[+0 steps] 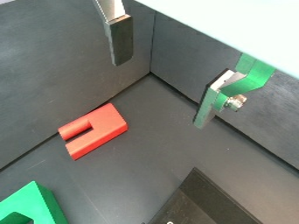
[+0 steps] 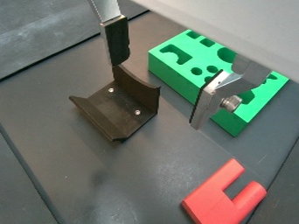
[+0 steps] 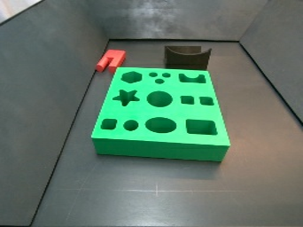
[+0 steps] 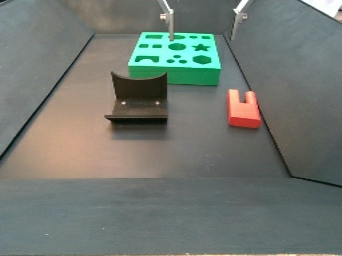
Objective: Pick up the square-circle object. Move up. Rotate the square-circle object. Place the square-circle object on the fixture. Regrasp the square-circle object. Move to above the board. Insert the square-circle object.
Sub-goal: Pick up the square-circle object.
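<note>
The square-circle object (image 1: pixel 93 131) is a small red peg lying flat on the dark floor, also seen in a wrist view (image 2: pixel 228 197) and in both side views (image 3: pixel 109 60) (image 4: pixel 242 107). The fixture (image 2: pixel 117 109) is a dark notched block standing beside the green board (image 2: pixel 216 79); both side views show the fixture (image 3: pixel 186 55) (image 4: pixel 136 97) and the board (image 3: pixel 160 111) (image 4: pixel 174 55). My gripper (image 1: pixel 167 70) (image 2: pixel 166 74) hangs high above the floor, open, with nothing between its fingers (image 1: pixel 121 39). Only its fingertips (image 4: pixel 166 15) show in a side view, above the board.
Dark grey walls (image 3: pixel 59 53) (image 4: pixel 294 80) enclose the floor on all sides. The peg lies close to one wall. A corner of the board (image 1: pixel 30 206) and the fixture's edge (image 1: pixel 211 206) show in a wrist view.
</note>
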Robot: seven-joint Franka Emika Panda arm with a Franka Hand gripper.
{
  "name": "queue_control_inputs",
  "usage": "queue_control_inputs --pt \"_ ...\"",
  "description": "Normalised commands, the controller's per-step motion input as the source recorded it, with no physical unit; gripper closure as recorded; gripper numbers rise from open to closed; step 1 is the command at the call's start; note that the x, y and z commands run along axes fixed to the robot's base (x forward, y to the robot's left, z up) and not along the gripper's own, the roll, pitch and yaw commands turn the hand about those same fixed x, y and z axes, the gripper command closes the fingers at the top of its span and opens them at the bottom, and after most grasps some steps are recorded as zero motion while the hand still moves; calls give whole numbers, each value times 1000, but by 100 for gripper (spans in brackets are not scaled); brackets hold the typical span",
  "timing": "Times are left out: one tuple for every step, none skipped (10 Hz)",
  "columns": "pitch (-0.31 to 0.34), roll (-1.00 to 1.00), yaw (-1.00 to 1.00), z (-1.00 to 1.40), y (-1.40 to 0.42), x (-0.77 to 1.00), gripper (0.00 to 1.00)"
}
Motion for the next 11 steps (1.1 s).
queue_control_inputs --pt "-119 -63 0 -363 6 -229 0" --pt "47 -43 -334 -926 14 0 0" --pt "0 -69 -569 -1000 0 -209 0" --pt "0 -54 -529 -1000 0 -151 0" --pt "0 -47 -469 -1000 0 -63 0" --pt "-81 -73 -306 -989 0 -294 0" --pt "-200 -30 -43 -869 0 -489 0" --pt "-219 -37 0 -789 0 -420 0" --pt "-187 -23 0 -663 0 -503 0" --pt "-171 -29 0 -611 0 -437 0" --pt "-159 -21 0 -620 0 -374 0"
